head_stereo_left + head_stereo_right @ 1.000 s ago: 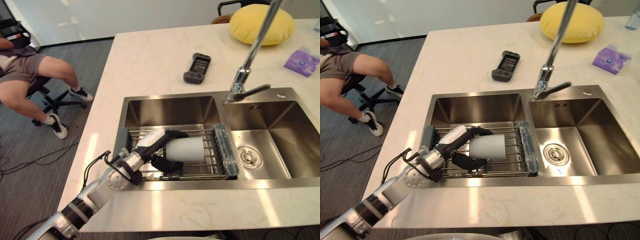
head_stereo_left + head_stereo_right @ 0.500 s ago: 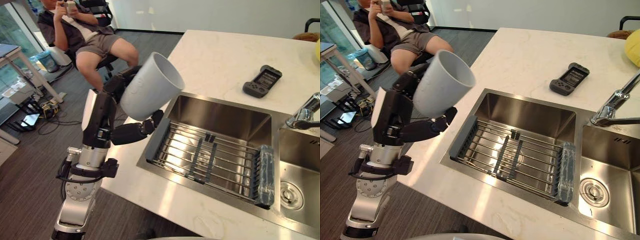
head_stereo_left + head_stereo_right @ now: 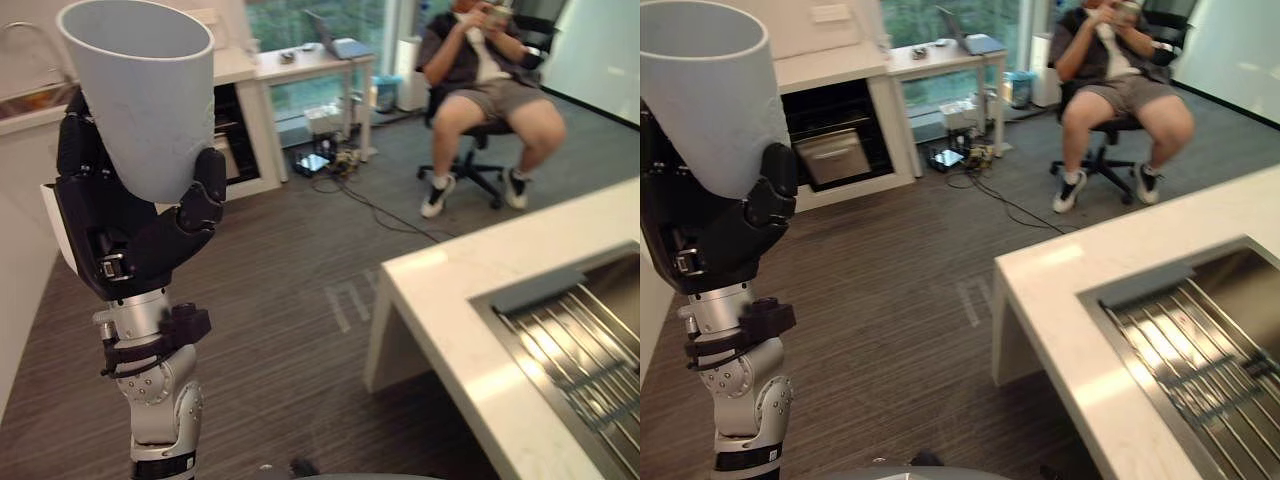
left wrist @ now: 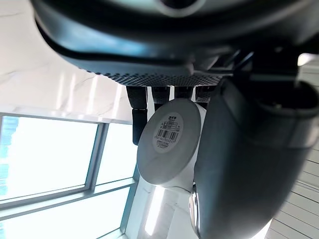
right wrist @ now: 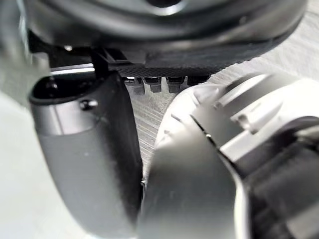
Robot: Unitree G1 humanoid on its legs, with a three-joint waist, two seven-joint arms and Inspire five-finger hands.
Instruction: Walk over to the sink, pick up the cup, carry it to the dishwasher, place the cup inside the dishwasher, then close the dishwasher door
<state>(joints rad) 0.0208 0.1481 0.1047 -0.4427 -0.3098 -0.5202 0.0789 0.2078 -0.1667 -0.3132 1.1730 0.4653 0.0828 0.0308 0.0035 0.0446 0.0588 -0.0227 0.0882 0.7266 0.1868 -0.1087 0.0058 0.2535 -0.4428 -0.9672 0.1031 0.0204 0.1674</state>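
One cup [image 3: 141, 100] upright in left hand [image 3: 128, 238]

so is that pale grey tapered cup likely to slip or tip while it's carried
The pale grey tapered cup looks rigid and smooth, so it may slide. It narrows downward, so the left hand curled round its lower half probably wedges it. Set down, its narrow flat base could make it tippy.
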